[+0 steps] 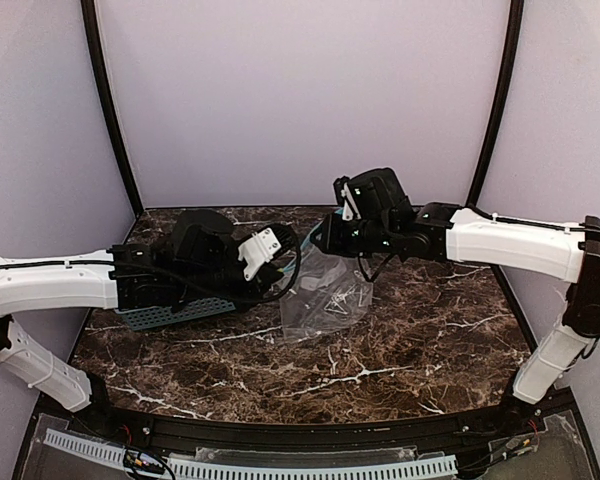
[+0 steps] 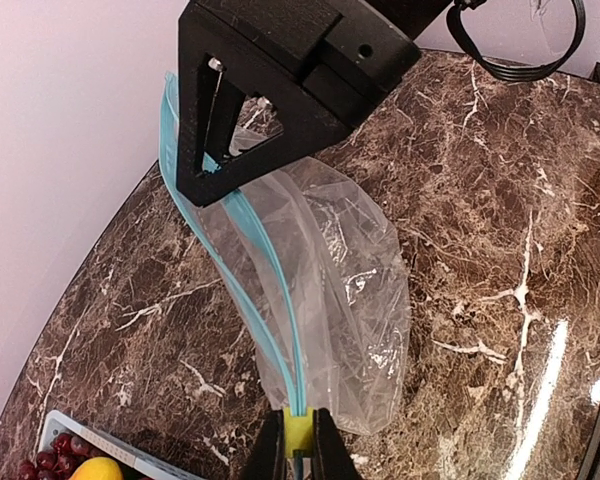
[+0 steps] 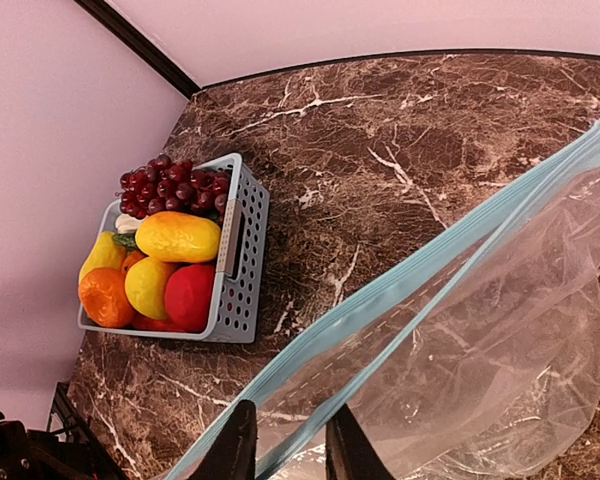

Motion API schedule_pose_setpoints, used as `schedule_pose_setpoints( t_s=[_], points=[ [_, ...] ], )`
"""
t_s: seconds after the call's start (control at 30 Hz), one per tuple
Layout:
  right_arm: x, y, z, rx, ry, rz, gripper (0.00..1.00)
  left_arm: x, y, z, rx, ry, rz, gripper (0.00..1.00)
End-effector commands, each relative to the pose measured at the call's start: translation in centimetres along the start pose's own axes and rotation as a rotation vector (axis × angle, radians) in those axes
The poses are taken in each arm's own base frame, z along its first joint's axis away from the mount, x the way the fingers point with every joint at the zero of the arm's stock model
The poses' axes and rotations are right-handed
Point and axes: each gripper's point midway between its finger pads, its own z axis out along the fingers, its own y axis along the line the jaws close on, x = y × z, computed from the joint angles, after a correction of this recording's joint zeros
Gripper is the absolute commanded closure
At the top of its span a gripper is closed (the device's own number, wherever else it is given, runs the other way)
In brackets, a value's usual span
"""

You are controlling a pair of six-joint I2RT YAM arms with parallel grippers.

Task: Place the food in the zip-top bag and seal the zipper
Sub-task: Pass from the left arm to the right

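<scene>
Held at mid tabletop (image 1: 430, 340): empty zip-top bag (image 1: 330, 290), zipper (image 3: 430, 262) pinched tight at opposite ends by left hand (image 2: 297, 445) and right hand (image 3: 285, 440). All food (image 3: 175, 237) in lattice basket (image 3: 238, 270) at left. Likely mouth-opening step; next, freeing one hand for fetching.

Clear zip-top bag (image 2: 350, 290), teal-blue zipper (image 2: 265, 300). Brown white-veined marble worktop (image 2: 500, 250). Grey-blue basket (image 3: 242, 250): purple grapes (image 3: 170, 185), yellow, orange, red food (image 3: 177, 237).

Overhead rear view, close wrist views, all sharing zip-top bag (image 1: 325, 295)
</scene>
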Motion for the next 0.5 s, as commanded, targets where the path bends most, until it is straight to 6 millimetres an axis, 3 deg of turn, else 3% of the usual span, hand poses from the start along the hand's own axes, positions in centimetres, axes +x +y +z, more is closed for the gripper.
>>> schedule_pose_setpoints(
  t_s=[0.0,0.13,0.2,0.3,0.37,0.47],
  points=[
    [-0.5,0.5,-0.1,-0.009,-0.02,-0.004,0.83,0.4,-0.4,0.0,0.013,0.019,0.002,0.99],
    [-0.5,0.6,-0.2,-0.024,-0.025,-0.003,1.0,0.2,-0.6,-0.1,0.029,0.008,-0.014,0.99],
    [-0.6,1.2,-0.6,-0.055,-0.037,-0.028,1.0,-0.3,-0.9,-0.3,0.044,-0.008,-0.035,0.87],
    [-1.6,2.2,-1.9,-0.107,-0.079,-0.091,1.0,-1.3,-1.0,-0.9,0.066,-0.044,-0.081,0.47],
    [-2.2,2.7,-2.7,-0.127,-0.104,-0.152,1.0,-2.4,-0.9,-1.5,0.083,-0.076,-0.119,0.34],
    [-2.6,3.6,-3.9,-0.154,-0.106,-0.273,1.0,-5.0,-0.2,-3.0,0.116,-0.153,-0.231,0.21]
  ],
)
